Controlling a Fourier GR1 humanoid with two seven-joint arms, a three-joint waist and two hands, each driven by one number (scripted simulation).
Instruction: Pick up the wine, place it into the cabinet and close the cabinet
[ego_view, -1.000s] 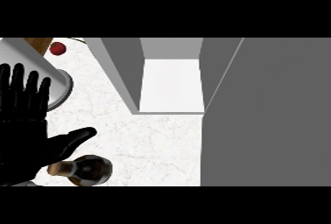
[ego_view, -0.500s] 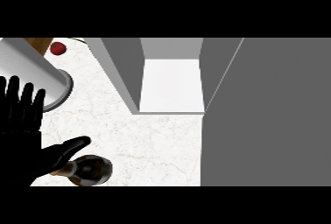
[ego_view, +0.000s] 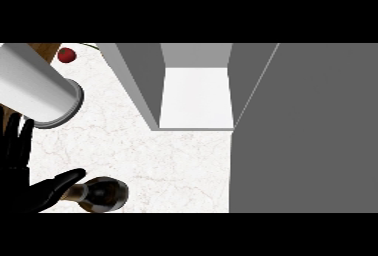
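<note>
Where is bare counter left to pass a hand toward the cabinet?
The marble counter is bare between the wine bottle and the open cabinet, and between the grey cylinder and the cabinet's left wall. The lower left is crowded: the left hand is beside the bottle.

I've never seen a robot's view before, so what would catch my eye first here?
Probably the open cabinet, its pale inside gaping at the top middle, with a broad grey panel to its right. Next, the grey cylinder slanting in at upper left, and the black left hand at lower left, thumb beside the dark wine bottle on the marble counter.
</note>
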